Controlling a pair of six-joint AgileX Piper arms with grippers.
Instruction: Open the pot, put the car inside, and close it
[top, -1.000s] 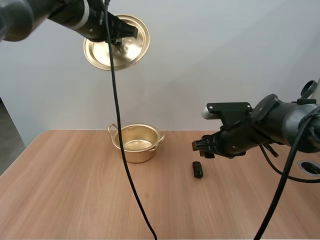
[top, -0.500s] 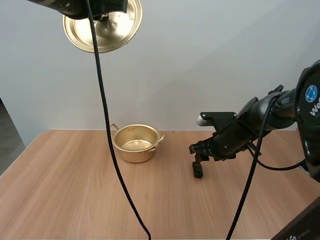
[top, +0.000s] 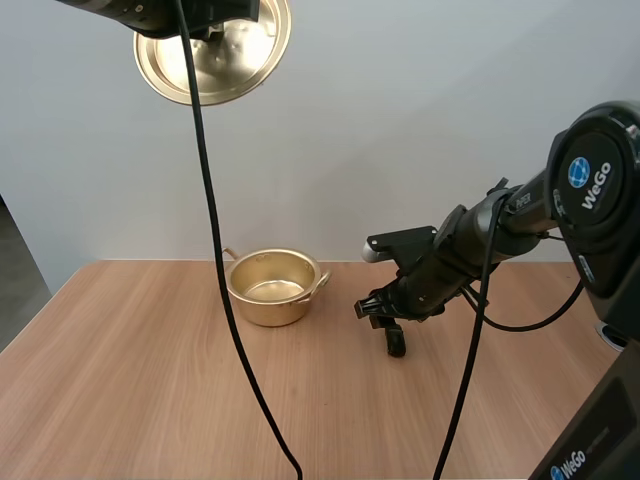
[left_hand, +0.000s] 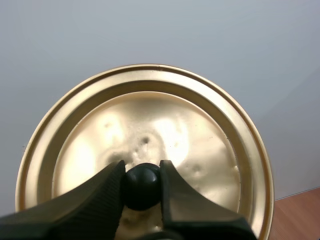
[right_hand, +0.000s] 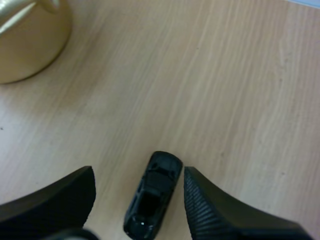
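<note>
The gold pot stands uncovered on the wooden table, and its wall shows beyond the car. High above it my left gripper holds the gold lid tilted, underside facing out; the fingers are shut on the lid's black knob. A small black toy car lies on the table right of the pot. My right gripper hangs open just above it. The car lies between the two fingers, untouched.
The table runs wide and bare in front of the pot and car. Its left edge drops off at the far left. A round fitting sits at the table's right edge.
My right gripper has moved left and down over the car. The left arm lifted the lid up and left, then held nearly still.
</note>
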